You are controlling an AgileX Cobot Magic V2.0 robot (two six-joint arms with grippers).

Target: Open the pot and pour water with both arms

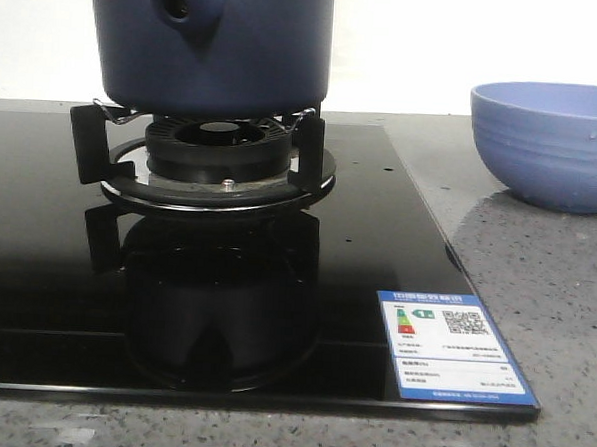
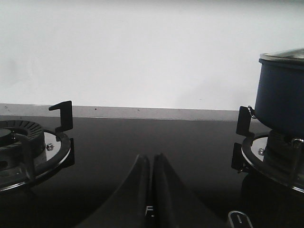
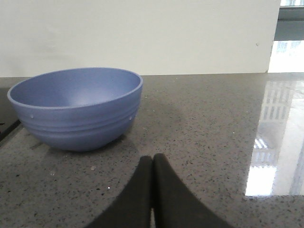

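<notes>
I read this as the very start: nothing is grasped and the lid is not yet off.

The black glass hob (image 1: 34, 300) fills most of my front view, set into a speckled grey stone counter (image 1: 537, 266). On its right-hand burner (image 1: 216, 164) sits the pot (image 1: 213, 39), dark navy, resting on the black pan supports, with its tapered side stub and round hole facing my front camera. The top of the pot is cut off in that view, but from the left wrist I see a glass lid with a metal rim (image 2: 285, 56) on it. A second burner (image 2: 28, 147) lies well apart to the left, bare.

To the right of the hob, on the stone, stands the periwinkle ribbed bowl (image 3: 76, 109), upright and empty, which I take to be where the water goes.

My left gripper (image 2: 151, 164) hangs low over the glass between the two burners, fingers pressed together, holding nothing. My right gripper (image 3: 152, 164) is low over the counter just in front of the bowl, fingers likewise together and empty.

Next, I judge one arm must spread its fingers, rise above the pot's rim and find the lid knob, which no view shows me, while the other readies for the stub handle.
</notes>
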